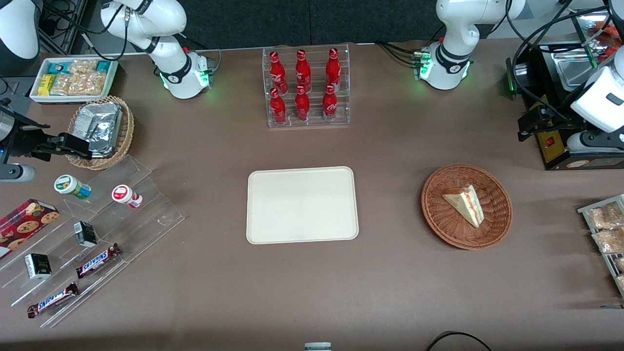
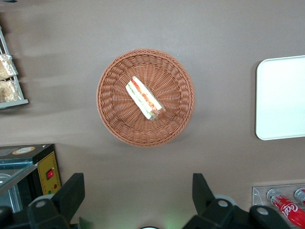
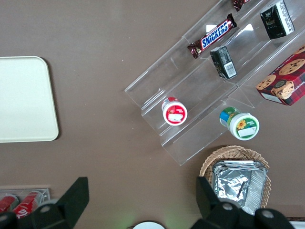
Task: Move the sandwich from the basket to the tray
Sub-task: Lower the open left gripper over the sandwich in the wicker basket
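Observation:
The sandwich [image 1: 464,204] [image 2: 145,98], a pale bread wedge with red and green filling along its cut edge, lies in the round reddish-brown wicker basket [image 1: 438,214] [image 2: 114,124]. The cream rectangular tray [image 1: 302,204] [image 2: 281,98] sits bare beside the basket, toward the table's middle. My left gripper [image 1: 525,130] [image 2: 138,191] hangs high above the table, farther from the front camera than the basket and close to a black appliance. Its fingers [image 2: 71,191] stand wide open with nothing between them, well apart from the sandwich.
A black appliance [image 1: 560,146] stands next to the gripper. A rack of snack packets [image 1: 607,229] lies at the working arm's end. A clear rack of red bottles [image 1: 305,87] stands farther back than the tray. Acrylic shelves of snacks [image 1: 97,229] and a foil basket [image 1: 100,131] lie toward the parked arm's end.

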Action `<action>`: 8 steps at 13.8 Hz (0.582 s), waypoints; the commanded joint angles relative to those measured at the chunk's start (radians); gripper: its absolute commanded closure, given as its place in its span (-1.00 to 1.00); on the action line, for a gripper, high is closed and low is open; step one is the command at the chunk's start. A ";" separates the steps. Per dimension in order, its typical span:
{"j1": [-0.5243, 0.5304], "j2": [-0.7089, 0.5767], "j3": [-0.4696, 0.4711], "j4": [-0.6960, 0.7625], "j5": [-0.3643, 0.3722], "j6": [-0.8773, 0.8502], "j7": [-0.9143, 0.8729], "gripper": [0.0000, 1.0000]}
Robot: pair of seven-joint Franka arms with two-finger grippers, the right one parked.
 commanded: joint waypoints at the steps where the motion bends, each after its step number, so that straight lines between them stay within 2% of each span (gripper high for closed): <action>1: 0.003 0.003 -0.002 0.013 0.004 -0.009 0.013 -1.00; 8: 0.013 0.026 0.002 0.005 -0.004 -0.029 -0.016 -1.00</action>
